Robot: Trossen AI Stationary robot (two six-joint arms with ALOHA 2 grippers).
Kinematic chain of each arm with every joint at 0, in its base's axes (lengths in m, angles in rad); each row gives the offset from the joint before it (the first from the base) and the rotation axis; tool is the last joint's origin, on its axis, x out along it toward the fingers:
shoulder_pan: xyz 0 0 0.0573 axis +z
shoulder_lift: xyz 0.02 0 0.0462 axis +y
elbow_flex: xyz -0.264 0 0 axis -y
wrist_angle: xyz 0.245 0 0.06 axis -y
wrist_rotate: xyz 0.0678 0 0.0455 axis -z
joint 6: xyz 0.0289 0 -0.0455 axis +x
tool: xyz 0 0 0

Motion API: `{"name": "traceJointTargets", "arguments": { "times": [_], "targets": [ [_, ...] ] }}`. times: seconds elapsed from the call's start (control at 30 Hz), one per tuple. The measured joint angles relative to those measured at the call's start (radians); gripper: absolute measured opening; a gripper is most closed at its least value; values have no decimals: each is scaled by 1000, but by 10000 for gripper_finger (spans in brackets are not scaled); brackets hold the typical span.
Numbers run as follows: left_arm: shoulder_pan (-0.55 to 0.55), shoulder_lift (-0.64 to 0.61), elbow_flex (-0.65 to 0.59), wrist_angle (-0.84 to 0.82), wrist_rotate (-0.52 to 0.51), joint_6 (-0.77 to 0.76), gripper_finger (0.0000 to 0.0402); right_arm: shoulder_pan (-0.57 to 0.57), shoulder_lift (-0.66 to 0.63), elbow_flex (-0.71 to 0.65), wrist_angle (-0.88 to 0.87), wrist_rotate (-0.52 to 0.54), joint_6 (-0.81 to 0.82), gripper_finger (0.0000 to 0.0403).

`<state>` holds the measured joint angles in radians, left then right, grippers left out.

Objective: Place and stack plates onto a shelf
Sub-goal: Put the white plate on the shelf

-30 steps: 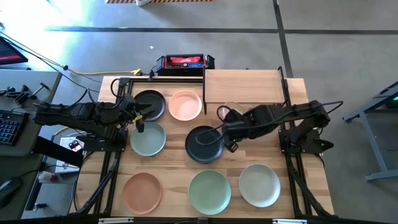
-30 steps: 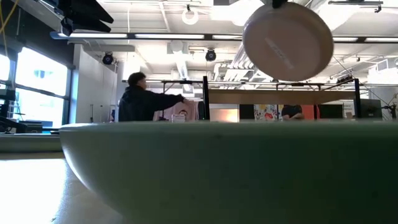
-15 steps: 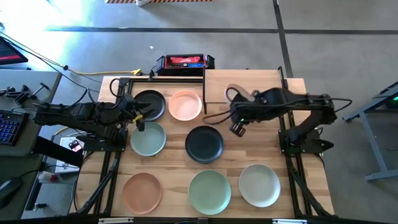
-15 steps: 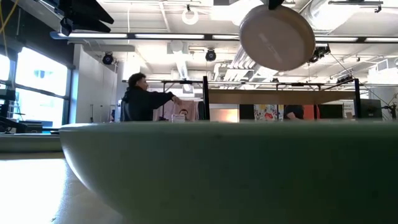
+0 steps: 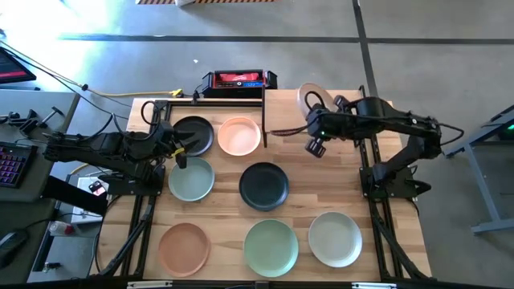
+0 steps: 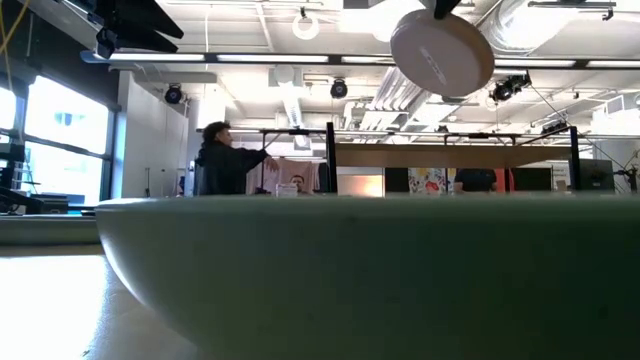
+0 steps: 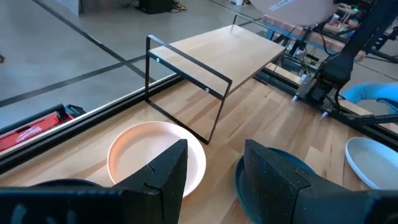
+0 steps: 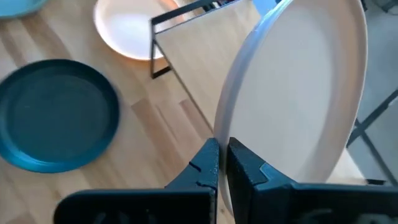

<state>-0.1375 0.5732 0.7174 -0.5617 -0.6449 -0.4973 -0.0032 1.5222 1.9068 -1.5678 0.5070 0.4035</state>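
Note:
My right gripper (image 5: 315, 115) is shut on a cream plate (image 5: 308, 97), held tilted in the air above the shelf (image 5: 345, 112), a raised light-wood board at the table's far right. In the low view the cream plate (image 6: 442, 52) hangs high above the shelf board. On the tabletop lie two black plates (image 5: 193, 134) (image 5: 263, 186), a peach plate (image 5: 239, 136), two pale green ones (image 5: 191, 179) (image 5: 271, 247), a terracotta one (image 5: 184, 248) and a whitish one (image 5: 335, 238). My left gripper (image 7: 211, 180) hovers open at the far left, above the black plate there. My right gripper pinches the cream plate's rim (image 8: 222, 134) between its two fingers, one on each face of the plate. The fingers slant downward from the table's right side. The plate stands tilted on edge, lifted clear above the shelf.
A red and black case (image 5: 238, 80) sits beyond the table's far edge. The shelf's thin black frame posts (image 7: 186, 93) stand beside the peach plate. A person (image 6: 225, 160) is in the room behind. The nearest green plate's wall (image 6: 350, 270) fills the low view.
My right gripper has carried the cream plate up and toward the table's far edge and a little right, from beside the middle black plate to above the shelf. The wrist has rolled, and the plate has stayed tilted and clear.

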Motion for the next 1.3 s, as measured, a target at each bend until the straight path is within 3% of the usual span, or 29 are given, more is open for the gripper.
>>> {"name": "traceJointTargets", "arguments": {
  "times": [0.27, 0.57, 1.03, 1.3],
  "targets": [
    [0, 0, 0, 0, -10, -26, 147, -97, -157, -287, -2, 10, -26, 0],
    [0, 0, 0, 2, -76, -50, 147, -177, -277, -495, 77, -24, -250, 0],
    [0, 1, 0, 2, -78, -52, 147, -361, -279, -675, 254, -120, -436, 0],
    [0, 9, 0, 1, -78, -68, 147, -438, -278, -709, 292, -137, -495, 0]
  ]
}}
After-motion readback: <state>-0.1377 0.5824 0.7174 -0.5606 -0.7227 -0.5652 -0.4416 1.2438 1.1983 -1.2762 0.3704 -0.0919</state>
